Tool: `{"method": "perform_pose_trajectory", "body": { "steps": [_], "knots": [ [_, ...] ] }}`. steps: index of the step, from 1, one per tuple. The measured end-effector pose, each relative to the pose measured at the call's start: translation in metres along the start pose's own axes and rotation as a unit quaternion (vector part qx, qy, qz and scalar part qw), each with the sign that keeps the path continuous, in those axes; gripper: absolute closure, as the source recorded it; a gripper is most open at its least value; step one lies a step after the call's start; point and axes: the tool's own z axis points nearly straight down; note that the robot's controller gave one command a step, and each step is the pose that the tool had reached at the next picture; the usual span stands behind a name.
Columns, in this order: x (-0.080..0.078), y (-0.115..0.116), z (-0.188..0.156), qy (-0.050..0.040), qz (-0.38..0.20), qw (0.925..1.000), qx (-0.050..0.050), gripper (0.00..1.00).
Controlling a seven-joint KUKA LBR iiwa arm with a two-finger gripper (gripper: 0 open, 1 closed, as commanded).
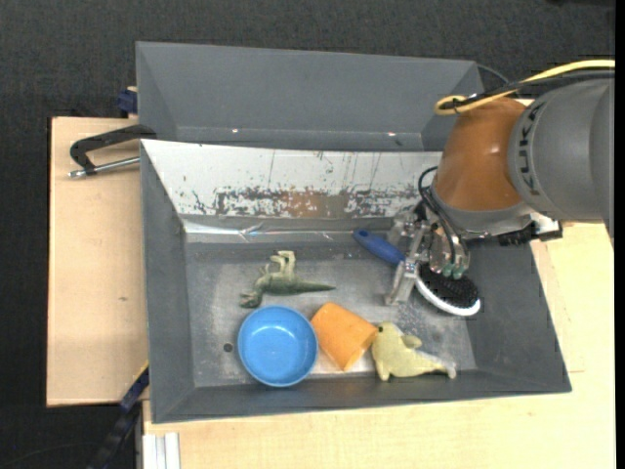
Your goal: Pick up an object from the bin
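Camera view from above shows a hairbrush (451,292) with a blue plastic handle and an oval, white-rimmed head of black bristles. It lies on the floor of the grey metal bin (166,291), in the right part and toward the back wall. Its handle points up and to the left, and its head sits nearer the right wall. The metal gripper (404,279) hangs just over the brush, at the stretch where handle meets head. Whether the gripper is released, clenched or grasping the brush cannot be told from this angle. Above it sits the robot's rounded orange wrist cover (479,159), and the grey arm (576,145) runs off to the right. To the left of the gripper, near the middle of the floor, a small green toy dinosaur (283,279) lies well apart from the brush. Along the front wall stand three things in a row: a round blue plastic bowl (278,346), an orange wedge-shaped block (344,335) touching the bowl's right side, and a pale yellow-green soft toy animal (405,357) just beside the block, in front of the brush head.
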Motion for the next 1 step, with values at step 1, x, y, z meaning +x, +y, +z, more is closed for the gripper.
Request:
{"method": "perform_pose_trajectory", "body": {
  "steps": [1],
  "knots": [
    [0.0091, 0.0142, -0.0351, -0.0065, 0.033, 0.9994, 0.000, 0.00]
  ]
}}
